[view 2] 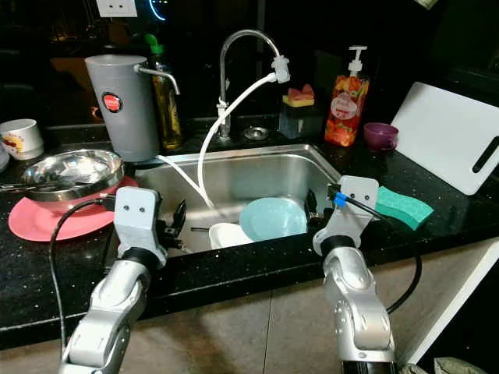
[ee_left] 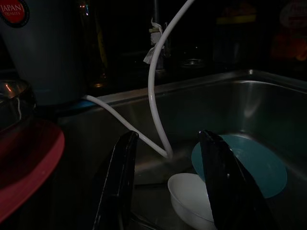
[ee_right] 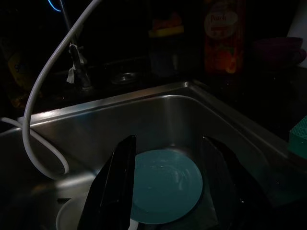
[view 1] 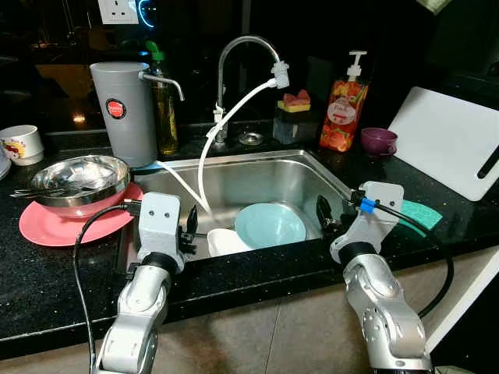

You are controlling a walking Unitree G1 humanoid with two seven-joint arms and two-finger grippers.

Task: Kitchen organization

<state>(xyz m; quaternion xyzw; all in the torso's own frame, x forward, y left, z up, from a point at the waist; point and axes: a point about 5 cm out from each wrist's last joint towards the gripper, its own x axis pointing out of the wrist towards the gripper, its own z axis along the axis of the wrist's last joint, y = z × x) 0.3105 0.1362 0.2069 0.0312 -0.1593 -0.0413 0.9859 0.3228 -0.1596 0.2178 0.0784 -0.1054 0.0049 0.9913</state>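
Setting: kitchen at night, dark backsplash, white wall socket [view 1: 118, 10] at upper left.
Surface: black speckled countertop [view 1: 47, 273] with pale cabinet fronts below its front edge.
Sink: 1 stainless steel sink [view 1: 257, 173] set into the countertop, chrome faucet [view 1: 234, 54] behind it, 1 white hose [view 1: 209, 148] running from the spout down into the basin.
Sink contents: 1 light blue plate [view 1: 269, 224] lay in the basin, with 1 white bowl [view 1: 228, 241] just beside it on the left, touching or overlapping its edge.
Left gripper [ee_left: 168, 187]: poised over the sink's front left rim, its 2 black fingers spread apart with nothing between them, aimed toward the white bowl.
Right gripper [ee_right: 168, 191]: poised at the sink's front right rim, fingers likewise spread and holding nothing, the light blue plate framed between them.
Left of sink: 1 pink plate [view 1: 54, 226] carrying 1 steel bowl [view 1: 78, 178]; 1 grey canister [view 1: 121, 113] with a red badge behind it; 1 white cup [view 1: 19, 142] at the far left.
Behind sink: 1 oil bottle [view 1: 165, 109] beside the canister, 1 sponge holder [view 1: 294, 117], 1 orange soap dispenser [view 1: 345, 105].
Right of sink: 1 purple cup [view 1: 378, 141], 1 white cutting board [view 1: 452, 140] leaning up, 1 green sponge [view 2: 404, 206] flat near the right arm.
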